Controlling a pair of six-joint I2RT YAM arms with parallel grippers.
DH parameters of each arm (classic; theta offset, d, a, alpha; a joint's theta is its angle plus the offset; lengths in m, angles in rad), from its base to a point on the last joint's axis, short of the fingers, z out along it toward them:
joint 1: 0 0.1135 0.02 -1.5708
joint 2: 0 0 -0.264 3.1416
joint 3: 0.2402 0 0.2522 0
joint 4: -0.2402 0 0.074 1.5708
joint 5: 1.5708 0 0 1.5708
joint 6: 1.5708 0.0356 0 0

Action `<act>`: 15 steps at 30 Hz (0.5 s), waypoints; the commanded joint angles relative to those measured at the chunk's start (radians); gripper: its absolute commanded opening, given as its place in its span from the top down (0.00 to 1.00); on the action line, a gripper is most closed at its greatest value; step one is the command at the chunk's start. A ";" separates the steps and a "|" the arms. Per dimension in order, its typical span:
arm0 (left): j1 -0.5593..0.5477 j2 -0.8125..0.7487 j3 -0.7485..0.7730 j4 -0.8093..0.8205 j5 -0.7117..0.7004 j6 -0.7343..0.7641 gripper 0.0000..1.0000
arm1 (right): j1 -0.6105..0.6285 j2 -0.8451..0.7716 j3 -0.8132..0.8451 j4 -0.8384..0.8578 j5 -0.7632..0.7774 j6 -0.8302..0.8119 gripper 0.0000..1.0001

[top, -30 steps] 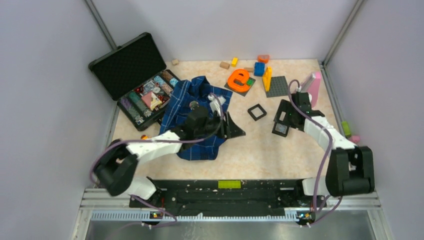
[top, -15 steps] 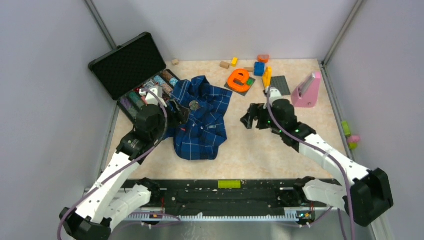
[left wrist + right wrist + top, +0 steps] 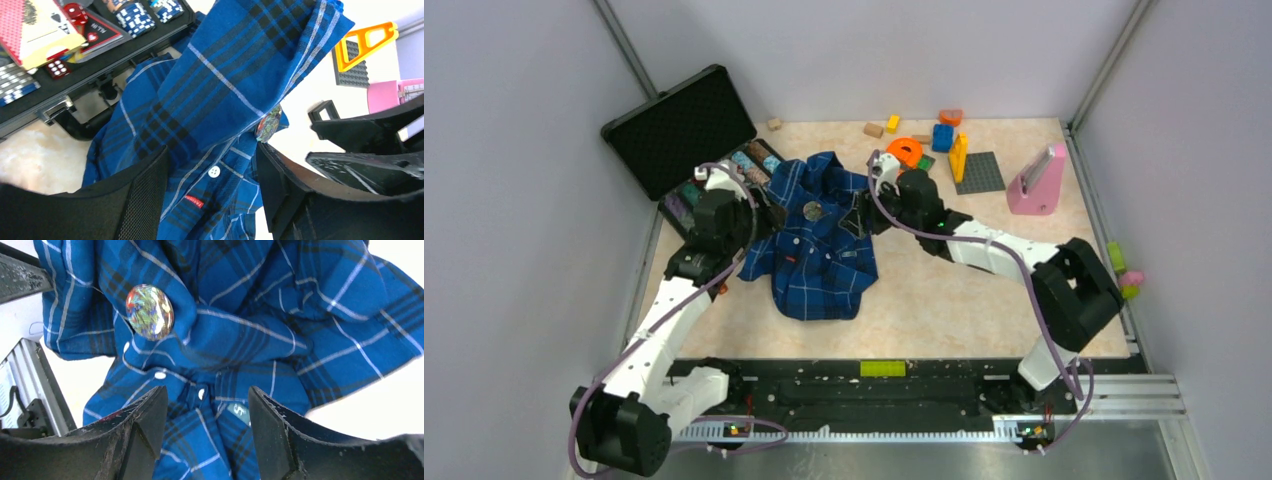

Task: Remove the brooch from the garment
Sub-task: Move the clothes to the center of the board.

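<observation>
The garment (image 3: 824, 270), a dark blue plaid shirt, lies crumpled on the table left of centre. The brooch (image 3: 813, 210), a small round shiny disc, is pinned on its upper part. My left gripper (image 3: 772, 216) is at the shirt's left edge, and in the left wrist view it (image 3: 212, 185) stands open with cloth (image 3: 225, 75) between the fingers and the brooch (image 3: 267, 125) edge-on beyond the right finger. My right gripper (image 3: 861, 212) is at the shirt's right side. In its wrist view it (image 3: 207, 420) is open over the placket, with the brooch (image 3: 149, 312) up to the left.
An open black case (image 3: 714, 175) with chips and cards stands just left of the shirt. Behind the right arm are an orange piece (image 3: 904, 150), a grey baseplate (image 3: 979, 172), coloured blocks (image 3: 942, 137) and a pink stand (image 3: 1036, 180). A black square frame (image 3: 325, 110) lies beyond the shirt.
The right arm has swung left from the table's right side to the shirt, its jaws narrowing. The left gripper has drawn back from over the shirt to its left edge.
</observation>
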 commanded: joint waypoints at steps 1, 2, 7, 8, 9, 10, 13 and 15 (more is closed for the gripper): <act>0.022 0.041 0.029 0.134 0.106 0.026 0.33 | 0.037 0.090 0.112 0.119 -0.041 -0.076 0.39; 0.026 0.050 0.034 0.140 0.115 0.030 0.33 | 0.044 0.115 0.136 0.106 -0.042 -0.092 0.40; 0.040 0.120 0.082 0.148 0.134 0.048 0.33 | 0.069 0.205 0.224 0.071 -0.013 -0.133 0.52; 0.041 0.134 0.089 0.148 0.133 0.050 0.34 | 0.071 0.212 0.226 0.076 -0.013 -0.127 0.60; 0.041 0.144 0.096 0.149 0.133 0.052 0.34 | 0.071 0.215 0.227 0.078 -0.008 -0.122 0.70; 0.043 0.152 0.098 0.154 0.135 0.053 0.34 | 0.071 0.214 0.228 0.076 -0.006 -0.116 0.79; 0.045 0.175 0.097 0.184 0.157 0.057 0.33 | 0.072 0.185 0.203 0.073 -0.005 -0.109 1.00; 0.046 0.203 0.108 0.192 0.172 0.061 0.32 | 0.071 0.144 0.161 0.088 -0.009 -0.098 1.00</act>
